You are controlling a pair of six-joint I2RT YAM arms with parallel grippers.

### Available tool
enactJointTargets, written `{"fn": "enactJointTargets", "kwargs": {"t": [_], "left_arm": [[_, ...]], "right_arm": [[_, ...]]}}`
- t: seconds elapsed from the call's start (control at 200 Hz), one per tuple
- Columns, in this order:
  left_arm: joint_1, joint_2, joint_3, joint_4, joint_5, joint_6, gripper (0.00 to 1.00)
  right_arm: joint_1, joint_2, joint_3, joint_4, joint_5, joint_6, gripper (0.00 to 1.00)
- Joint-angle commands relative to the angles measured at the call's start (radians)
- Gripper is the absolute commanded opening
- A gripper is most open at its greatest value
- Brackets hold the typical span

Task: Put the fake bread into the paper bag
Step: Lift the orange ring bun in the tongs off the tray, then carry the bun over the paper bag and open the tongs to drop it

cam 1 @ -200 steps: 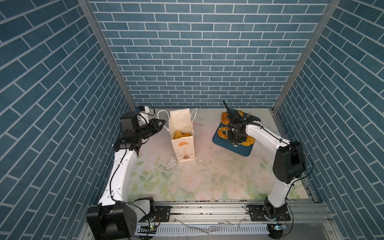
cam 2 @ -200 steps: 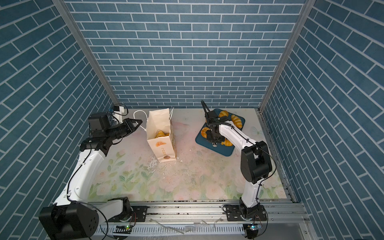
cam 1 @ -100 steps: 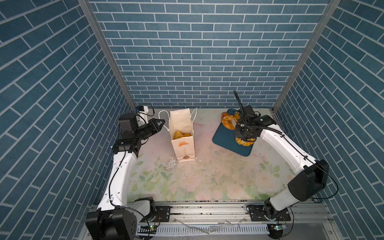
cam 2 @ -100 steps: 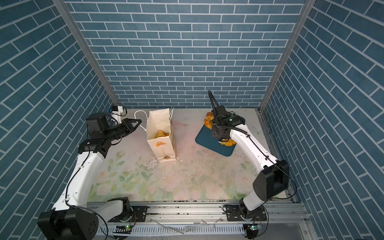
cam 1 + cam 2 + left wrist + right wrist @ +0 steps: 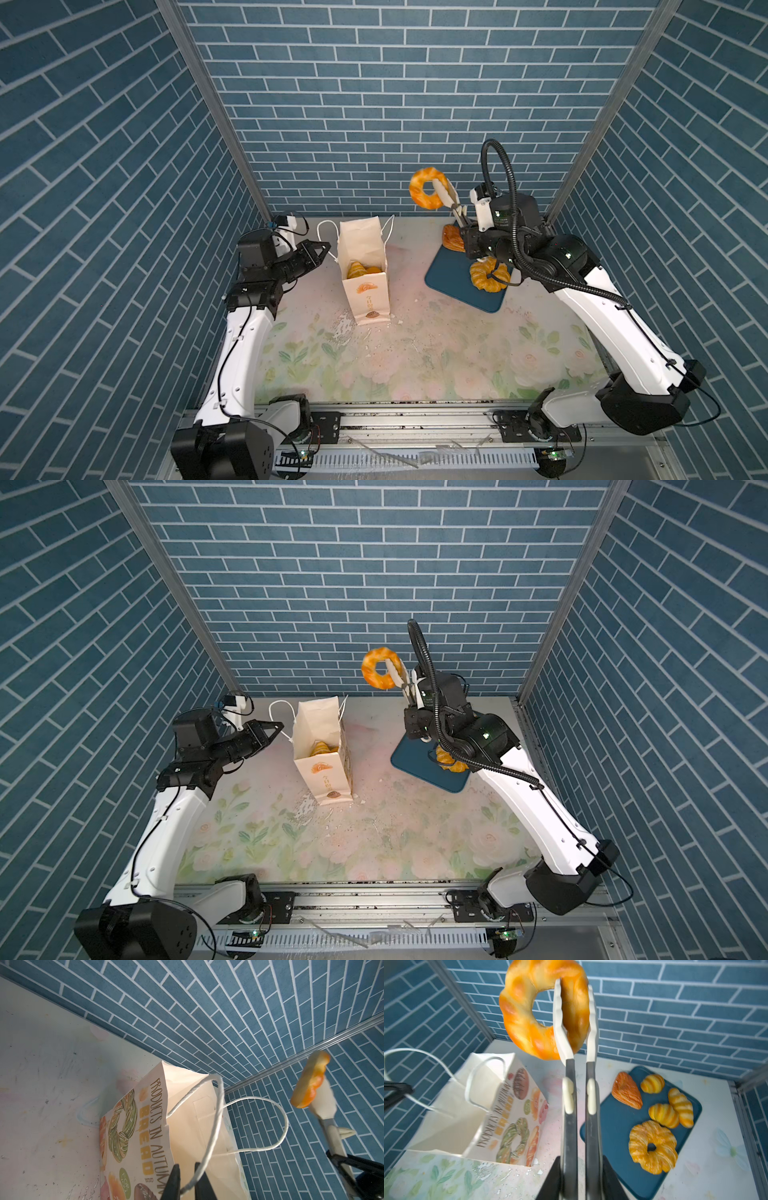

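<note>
Ring doughnut aloft in tongs, well apart from the paper bag.
Right gripper (image 5: pixel 580 1176) is clamped on the handles of the tongs (image 5: pixel 569 1126), whose white tips pinch a ring doughnut (image 5: pixel 521 1012). In both top views it hangs high above the table, at about 1 o'clock from the paper bag (image 5: pixel 365 286). Left gripper (image 5: pixel 188 1183), at the bag's 9 o'clock, has its jaws nearly together with the cord handle (image 5: pixel 216 1077) running between them. The cord appears nipped, though the contact point lies at the wrist view's edge. The bag stands upright and open, with a croissant (image 5: pixel 356 270) visible inside. At its 3 o'clock the blue tray (image 5: pixel 612 1132) carries a second ring (image 5: pixel 652 1147), a brown flat pastry (image 5: pixel 627 1091) and three croissant-shaped rolls.
</note>
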Motion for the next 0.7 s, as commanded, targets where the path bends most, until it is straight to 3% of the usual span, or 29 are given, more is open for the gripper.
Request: {"fn": "enactJointTargets", "kwargs": {"t": [0.0, 0.11, 0.33, 0.695], "left_arm": [[0.003, -0.022, -0.011, 0.002, 0.002, -0.009, 0.16], [0.003, -0.037, -0.018, -0.008, -0.004, -0.008, 0.14], [0.003, -0.054, -0.028, -0.025, -0.011, -0.003, 0.10], [0.003, -0.054, -0.011, -0.062, -0.009, 0.020, 0.09]], "right_arm": [[0.085, 0.094, 0.128, 0.101, 0.030, -0.160, 0.16], [0.160, 0.178, 0.238, 0.090, 0.036, -0.233, 0.16], [0.253, 0.267, 0.292, 0.059, 0.089, -0.331, 0.17], [0.294, 0.237, 0.162, 0.051, 0.150, -0.323, 0.17]]}}
